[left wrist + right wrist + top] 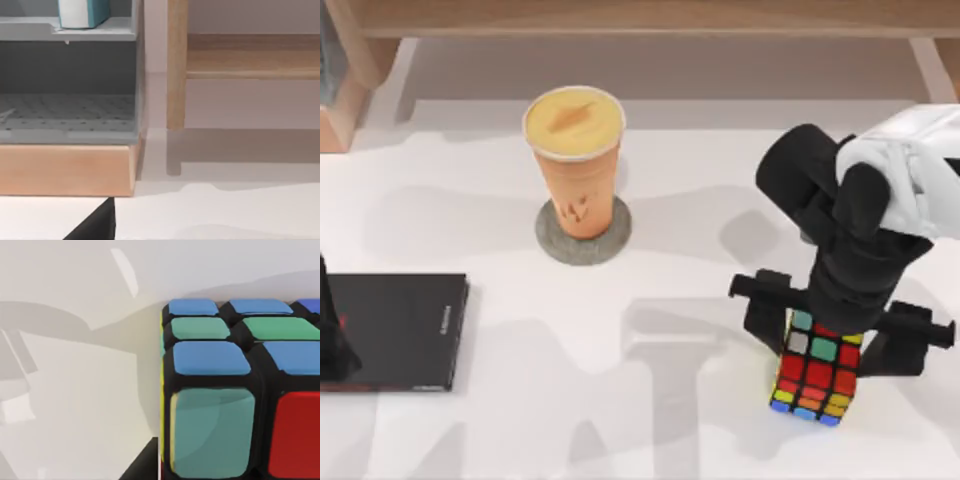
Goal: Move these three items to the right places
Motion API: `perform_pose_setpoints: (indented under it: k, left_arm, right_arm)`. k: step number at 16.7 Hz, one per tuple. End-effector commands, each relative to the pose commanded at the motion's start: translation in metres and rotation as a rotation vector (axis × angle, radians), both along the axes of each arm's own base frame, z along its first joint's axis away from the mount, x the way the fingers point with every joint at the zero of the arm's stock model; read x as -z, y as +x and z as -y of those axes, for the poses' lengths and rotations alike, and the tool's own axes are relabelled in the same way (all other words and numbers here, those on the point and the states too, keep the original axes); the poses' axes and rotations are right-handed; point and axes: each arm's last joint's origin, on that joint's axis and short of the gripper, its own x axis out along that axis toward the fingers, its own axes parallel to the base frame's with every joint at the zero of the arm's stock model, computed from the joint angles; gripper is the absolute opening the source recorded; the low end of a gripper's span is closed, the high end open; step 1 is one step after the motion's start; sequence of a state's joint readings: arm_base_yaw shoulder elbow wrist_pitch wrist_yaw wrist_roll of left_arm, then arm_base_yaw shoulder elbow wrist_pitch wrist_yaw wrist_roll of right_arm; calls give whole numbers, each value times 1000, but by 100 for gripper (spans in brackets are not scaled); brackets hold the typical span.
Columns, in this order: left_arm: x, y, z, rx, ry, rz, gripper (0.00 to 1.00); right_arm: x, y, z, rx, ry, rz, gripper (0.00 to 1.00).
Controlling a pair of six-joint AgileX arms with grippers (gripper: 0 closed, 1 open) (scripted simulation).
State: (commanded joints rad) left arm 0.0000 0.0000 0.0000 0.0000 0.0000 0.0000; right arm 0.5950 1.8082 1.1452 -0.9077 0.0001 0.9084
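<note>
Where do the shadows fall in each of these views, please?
Top view: soft grey shadows of the arms spread across the table, one dark patch beside the cup. Right wrist view: a broad shadow crosses the table towards the cube. Left wrist view: the wooden post throws a pale shadow.

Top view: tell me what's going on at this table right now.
The right end effector sits over the Rubik's cube at the table's right, fingers on either side of it. The orange cup already stands on the grey coaster. The black book lies at the left with nothing on it, the left arm parked beside it. A white and teal box rests on a grey shelf in the left wrist view.
</note>
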Motion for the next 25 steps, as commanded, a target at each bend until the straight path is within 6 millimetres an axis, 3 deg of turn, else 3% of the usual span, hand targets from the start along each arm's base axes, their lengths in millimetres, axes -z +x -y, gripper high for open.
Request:
perform_pose_setpoints:
  k: [7, 13, 18, 21, 25]
  left_arm:
    - [0, 0, 0, 0, 0, 0, 100]
    - [0, 0, 0, 0, 0, 0, 100]
    - [0, 0, 0, 0, 0, 0, 100]
    - [0, 0, 0, 0, 0, 0, 100]
    - [0, 0, 0, 0, 0, 0, 100]
  right_arm:
    - [-2, 1, 1, 3, 2, 4, 0]
    - [-29, 0, 1, 3, -1, -1, 0]
    - [-29, 1, 0, 3, -1, 2, 0]
    - [-37, 12, -7, -53, 10, 106, 0]
    - [-66, 44, -36, -206, 28, 433, 0]
